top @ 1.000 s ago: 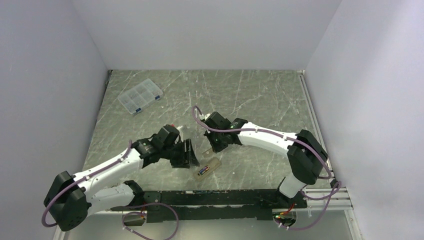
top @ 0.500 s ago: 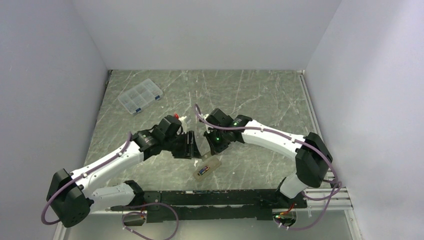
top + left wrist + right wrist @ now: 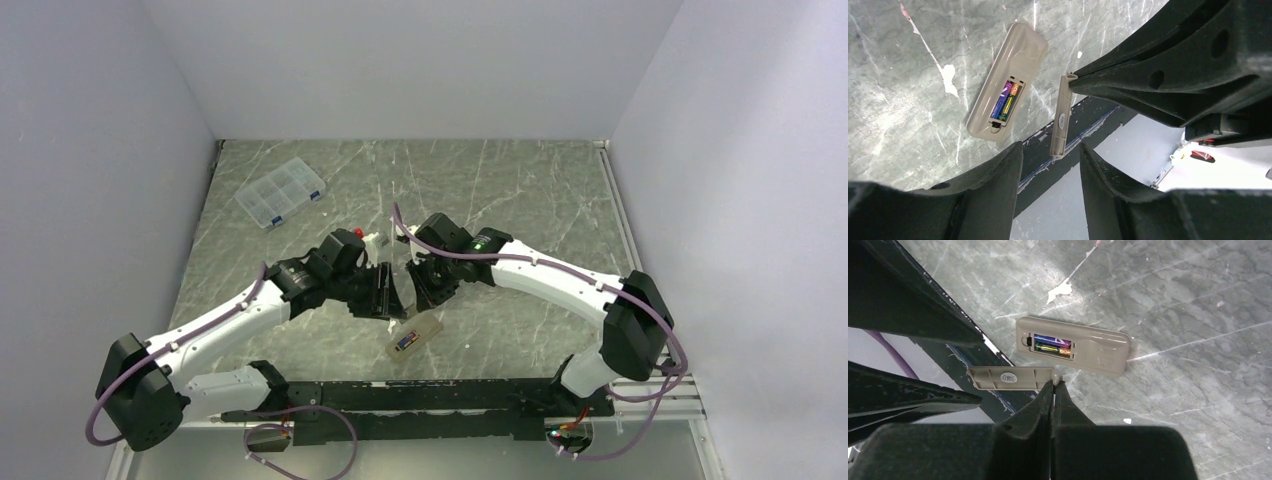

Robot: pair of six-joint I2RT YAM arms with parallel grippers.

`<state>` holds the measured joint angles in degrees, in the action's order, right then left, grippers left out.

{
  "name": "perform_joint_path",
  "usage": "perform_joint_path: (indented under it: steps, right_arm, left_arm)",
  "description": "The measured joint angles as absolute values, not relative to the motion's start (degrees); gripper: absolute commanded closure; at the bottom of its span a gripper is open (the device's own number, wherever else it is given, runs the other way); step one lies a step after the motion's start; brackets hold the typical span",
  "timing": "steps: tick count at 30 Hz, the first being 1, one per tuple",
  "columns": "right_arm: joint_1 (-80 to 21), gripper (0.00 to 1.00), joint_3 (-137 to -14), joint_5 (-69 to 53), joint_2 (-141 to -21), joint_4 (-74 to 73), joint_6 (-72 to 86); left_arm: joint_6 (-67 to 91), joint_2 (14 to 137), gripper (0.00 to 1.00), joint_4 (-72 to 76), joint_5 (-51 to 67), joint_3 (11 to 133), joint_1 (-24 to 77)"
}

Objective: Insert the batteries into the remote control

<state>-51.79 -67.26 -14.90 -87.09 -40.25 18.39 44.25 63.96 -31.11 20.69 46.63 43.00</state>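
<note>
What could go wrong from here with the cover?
1. The right pincer grips the cover only by one tip, in mid-air; it may swivel or drop when the open left pincer closes on the other end.
2. The remote lies loose on the table with the batteries exposed; a falling cover could knock it.

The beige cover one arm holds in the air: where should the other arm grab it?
Probably its free end, away from the end the right gripper pinches. The cover is a thin flat strip, so the left gripper best comes end-on, fingers closing on its two broad faces.
</note>
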Motion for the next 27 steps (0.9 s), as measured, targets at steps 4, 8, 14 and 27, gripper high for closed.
perform_joint_path:
  steps: [4, 8, 14, 27]
  right_arm:
    - [-51.8, 1.00, -67.6, -15.6, -86.6, -40.1, 18.6]
    - [-51.8, 1.00, -67.6, -15.6, -85.6, -40.1, 18.7]
    - [-51.8, 1.00, -67.6, -15.6, -84.3, -40.0, 18.7]
    - [-51.8, 0.61, -64.6, -15.6, -80.6, -38.3, 18.6]
  left_arm:
    - [44.6, 64.3, 0.55, -30.4, 22.1, 46.6, 43.0]
    - [45.1, 64.7, 0.63, -29.2, 23.2, 46.6, 43.0]
    - [46.3, 65.6, 0.77, -27.2, 24.8, 46.6, 43.0]
    - [49.4, 66.3, 1.00, -22.0, 28.2, 44.9, 43.0]
